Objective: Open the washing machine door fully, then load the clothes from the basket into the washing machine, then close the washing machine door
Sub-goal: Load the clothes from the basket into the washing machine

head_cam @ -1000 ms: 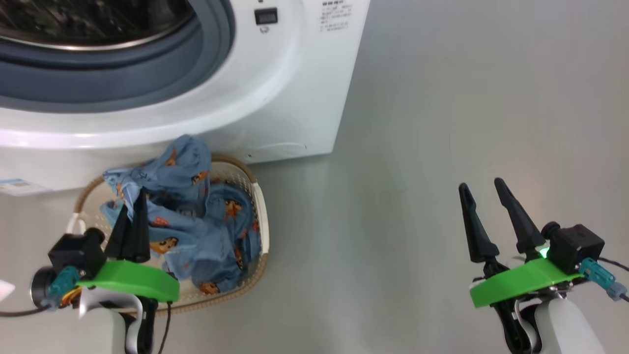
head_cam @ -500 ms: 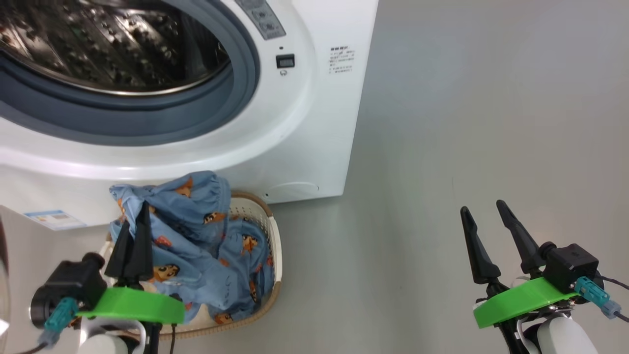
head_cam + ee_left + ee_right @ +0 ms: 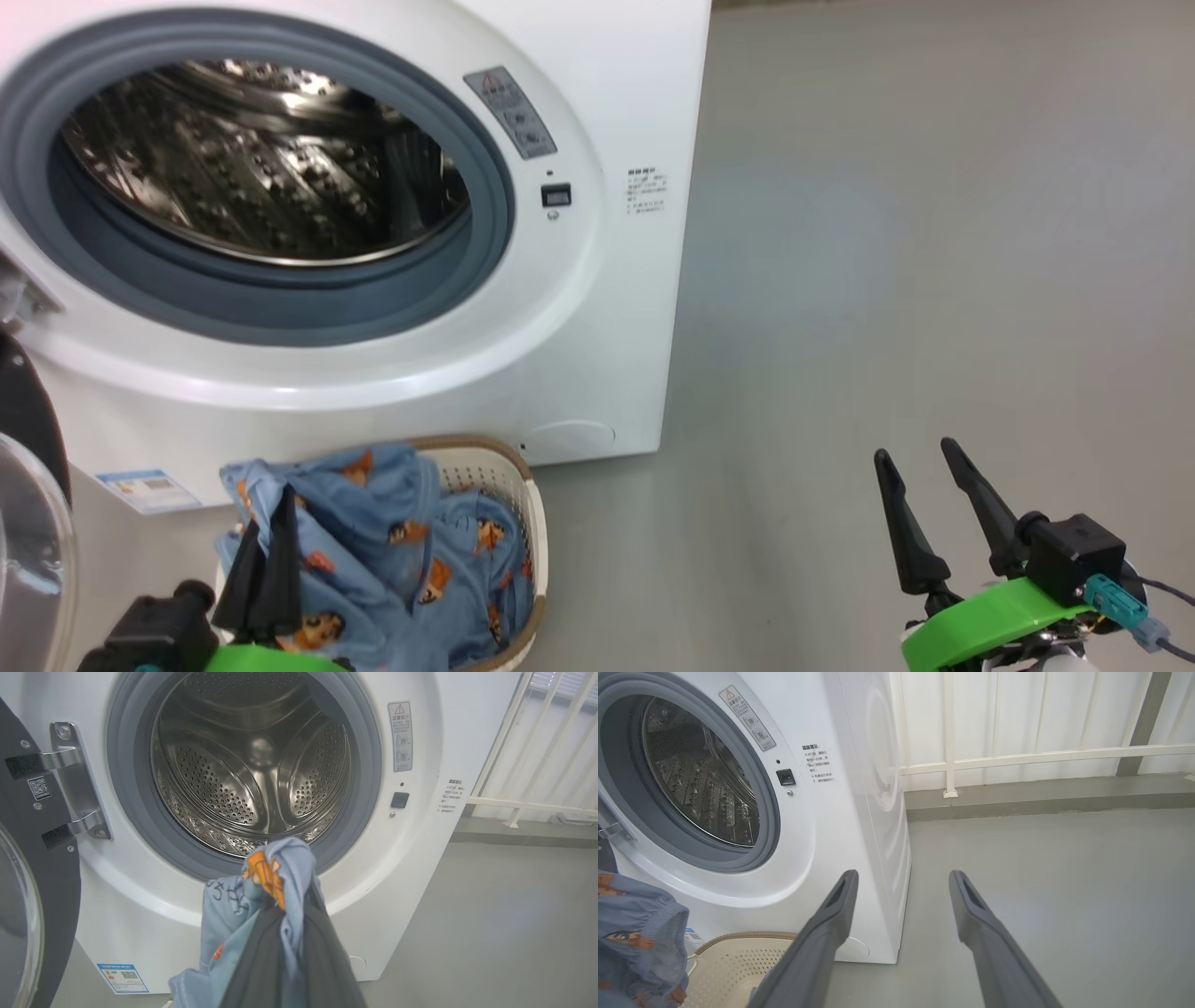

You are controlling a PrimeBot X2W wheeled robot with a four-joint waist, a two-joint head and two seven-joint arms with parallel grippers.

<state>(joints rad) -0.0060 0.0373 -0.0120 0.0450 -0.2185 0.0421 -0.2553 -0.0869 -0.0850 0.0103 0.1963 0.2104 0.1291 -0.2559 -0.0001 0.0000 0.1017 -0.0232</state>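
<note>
1. Head view: cream basket (image 3: 537, 523), on the floor (image 3: 840, 327) at 6 o'clock of the washing machine (image 3: 607, 308), holds heaped fox-print clothes (image 3: 411, 551).
2. Left pincer (image 3: 269, 511) is clamped shut on a fold of those clothes.
3. Right pincer (image 3: 915, 451) gapes wide, empty, well apart at the basket's 3 o'clock.
4. Door (image 3: 23, 420) stands open at 9 o'clock, perforated steel drum (image 3: 261, 177) exposed.

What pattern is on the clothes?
Light-blue clothes printed with orange fox faces, clearest in the head view.

White washing machine (image 3: 597, 327), grey gasket (image 3: 280, 317); light-blue clothes (image 3: 411, 560), orange fox faces; cream basket (image 3: 481, 467), brown rim.
</note>
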